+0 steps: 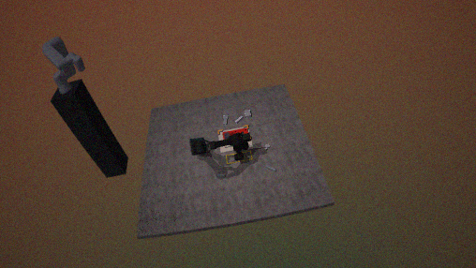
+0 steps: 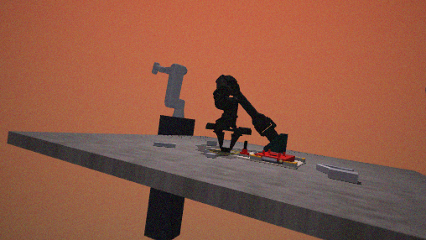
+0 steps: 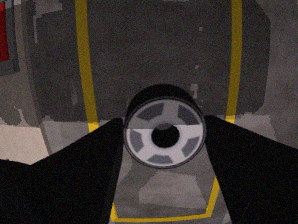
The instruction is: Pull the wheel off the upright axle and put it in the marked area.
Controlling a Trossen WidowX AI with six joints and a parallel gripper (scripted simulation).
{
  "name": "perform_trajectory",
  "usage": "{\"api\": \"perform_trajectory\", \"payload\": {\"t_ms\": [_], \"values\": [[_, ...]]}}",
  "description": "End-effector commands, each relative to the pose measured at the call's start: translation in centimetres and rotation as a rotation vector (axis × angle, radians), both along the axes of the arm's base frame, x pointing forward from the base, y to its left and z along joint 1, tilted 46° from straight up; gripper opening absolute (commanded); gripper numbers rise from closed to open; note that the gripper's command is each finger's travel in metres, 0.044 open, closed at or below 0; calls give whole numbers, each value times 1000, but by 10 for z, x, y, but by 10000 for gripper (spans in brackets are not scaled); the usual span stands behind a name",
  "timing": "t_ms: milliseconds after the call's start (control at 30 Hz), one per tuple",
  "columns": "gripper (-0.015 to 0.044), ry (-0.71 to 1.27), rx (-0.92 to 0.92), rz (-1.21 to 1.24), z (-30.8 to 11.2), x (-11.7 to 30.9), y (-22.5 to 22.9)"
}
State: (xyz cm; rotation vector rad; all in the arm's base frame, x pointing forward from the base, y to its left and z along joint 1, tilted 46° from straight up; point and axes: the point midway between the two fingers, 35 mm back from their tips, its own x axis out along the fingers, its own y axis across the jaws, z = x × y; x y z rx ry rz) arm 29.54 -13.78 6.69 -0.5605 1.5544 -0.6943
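The wheel is black with a pale spoked face and a dark centre hole. It lies flat between the fingertips, low over or on the table; whether it touches the table cannot be told. My gripper points down and is shut on the wheel, one finger against each side. The yellow outline of the marked area runs around the wheel in the wrist view, with side lines left and right. The upright axle stands bare on its red foot, beside the gripper.
A red fixture on a pale base board lies beside the marked area, near the arm's base. Loose grey pieces lie around on the table. A grey robot stands on a black pedestal beyond the table.
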Motion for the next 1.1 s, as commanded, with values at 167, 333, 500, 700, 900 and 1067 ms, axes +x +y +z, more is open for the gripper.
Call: {"api": "perform_trajectory", "payload": {"t_ms": [167, 333, 500, 700, 900, 1067], "values": [[300, 2, 2, 0, 14, 4, 15], [300, 8, -1, 2, 40, 6, 42], [352, 6, 0, 15, 35, 4, 43], [440, 9, 11, 10, 43, -34, 87], [440, 13, 2, 2, 50, -67, 110], [440, 13, 2, 2, 50, -67, 110]]}}
